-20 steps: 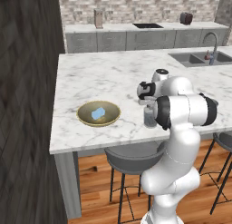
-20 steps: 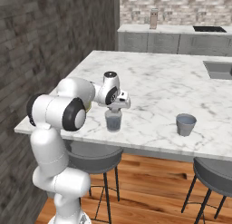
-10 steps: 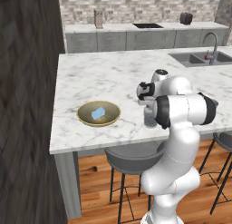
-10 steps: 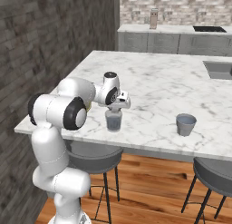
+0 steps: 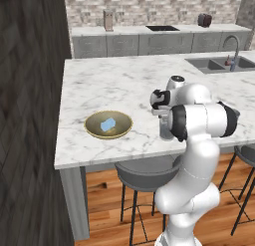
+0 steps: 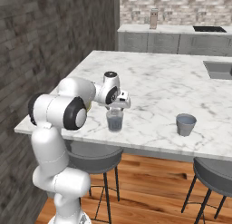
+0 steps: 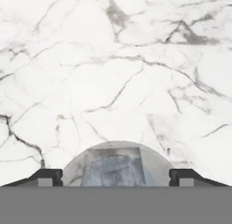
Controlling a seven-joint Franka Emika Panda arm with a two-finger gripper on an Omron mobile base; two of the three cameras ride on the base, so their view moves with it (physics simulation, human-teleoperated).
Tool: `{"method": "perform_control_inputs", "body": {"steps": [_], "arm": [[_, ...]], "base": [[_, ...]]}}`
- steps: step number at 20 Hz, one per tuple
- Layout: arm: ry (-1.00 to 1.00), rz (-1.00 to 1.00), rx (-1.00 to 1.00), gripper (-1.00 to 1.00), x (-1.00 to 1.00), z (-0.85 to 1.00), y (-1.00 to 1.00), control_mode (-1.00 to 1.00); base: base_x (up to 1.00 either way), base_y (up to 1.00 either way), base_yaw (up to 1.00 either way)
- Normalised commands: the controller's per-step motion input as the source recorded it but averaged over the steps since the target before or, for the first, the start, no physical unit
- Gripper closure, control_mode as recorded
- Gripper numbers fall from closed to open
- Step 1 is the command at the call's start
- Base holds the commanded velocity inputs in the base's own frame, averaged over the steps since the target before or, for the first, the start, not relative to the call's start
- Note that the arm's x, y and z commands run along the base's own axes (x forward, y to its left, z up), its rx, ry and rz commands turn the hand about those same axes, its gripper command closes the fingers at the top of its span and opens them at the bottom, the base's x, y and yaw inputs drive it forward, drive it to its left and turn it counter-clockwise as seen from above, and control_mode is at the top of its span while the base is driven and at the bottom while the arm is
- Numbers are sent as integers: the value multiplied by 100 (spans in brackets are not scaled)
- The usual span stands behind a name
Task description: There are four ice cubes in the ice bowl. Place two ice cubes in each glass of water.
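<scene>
The gripper [image 6: 119, 106] hangs right over a glass of water [image 6: 115, 120] near the front edge of the white marble worktop [image 6: 172, 89]. In the hand view the 2 dark fingertips [image 7: 46, 177] stand far apart, 1 on each side of the glass [image 7: 117, 166], so the gripper is open and holds nothing. They touch the glass. Looking down into this glass, a pale blue block of ice [image 7: 113, 168] sits inside it. How many blocks are in there cannot be told.

Seen from the left base view, the glass [image 5: 165, 128] is partly hidden by the white arm [image 5: 199, 120], and the gripper [image 5: 160, 110] is just above it.

The ice bowl [image 5: 108, 124] is brassy gold and wide. It sits on the worktop well away from that glass, on the side toward the dark brick wall [image 5: 30, 110]. Pale blue ice cubes [image 5: 107, 124] lie in the middle of the bowl. They look like 1 clump, so the count is not clear.

A second glass of water [image 6: 186, 124] stands on the worktop too, well away from the first glass, on the side away from the bowl. It is upright, and what is in it cannot be seen.

Past the second glass, a sink [image 5: 219, 64] is set into the worktop. Grey stools [image 6: 213, 171] stand on the wooden floor below the worktop's front edge.
</scene>
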Motion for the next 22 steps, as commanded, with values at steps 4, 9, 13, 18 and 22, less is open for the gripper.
{"method": "perform_control_inputs", "body": {"steps": [4, 9, 13, 18, 22], "arm": [[-5, 0, 0, -100, -40, 10, 0, -100], [-10, 0, 1, -100, -23, 37, 40, -100], [-7, 0, 7, -100, -2, 41, 100, -100], [-2, 0, 5, -100, 1, 22, 100, -100], [-2, 0, 2, -100, 11, 0, 100, -100]], "base": [[0, 0, 0], [0, 0, 0], [0, 0, 0], [0, 0, 0], [0, 0, 0]]}}
